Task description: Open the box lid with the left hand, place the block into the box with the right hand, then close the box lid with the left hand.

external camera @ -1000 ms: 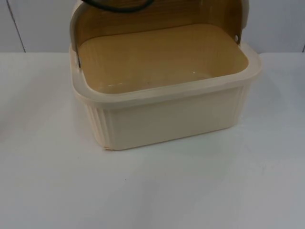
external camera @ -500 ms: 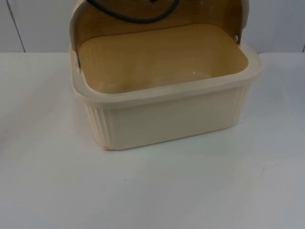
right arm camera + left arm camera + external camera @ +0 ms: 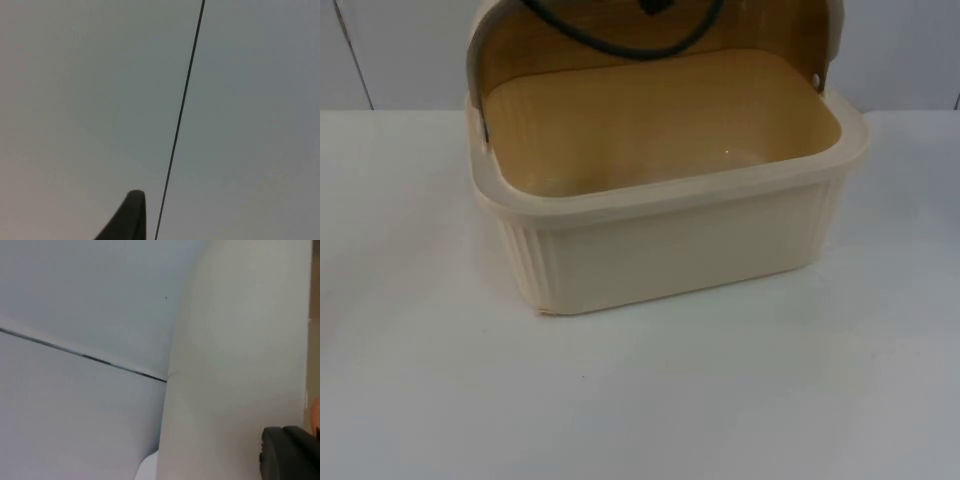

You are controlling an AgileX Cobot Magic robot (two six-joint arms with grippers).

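Box [image 3: 670, 235] sits mid-tabletop [image 3: 720, 400], cream, ribbed walls, lid [image 3: 650, 45] swung up and back, roughly upright behind the cavity. Cavity looks empty, tan floor bare. No block found anywhere, so can't say where it is.

Left claw [image 3: 290, 455]: one black fingertip close against a pale curved surface, which I take to be the lid's outside, with the grey wall [image 3: 75, 300] and its seam behind. Can't tell if it's gripping the lid or just propping it; fingers are shut.

Right claw [image 3: 130, 215]: one dark fingertip against plain grey wall with a seam line. Pointed away from the box, looks like it's waiting. Width unknown, and can't tell if it holds anything.

My read: step one is done; closing the lid is next.

To do it well:
- Left brings the lid down past vertical, steady; if it's only leaning, any slack lets it fall shut.
- Right fully clear of the rim before left begins closing.
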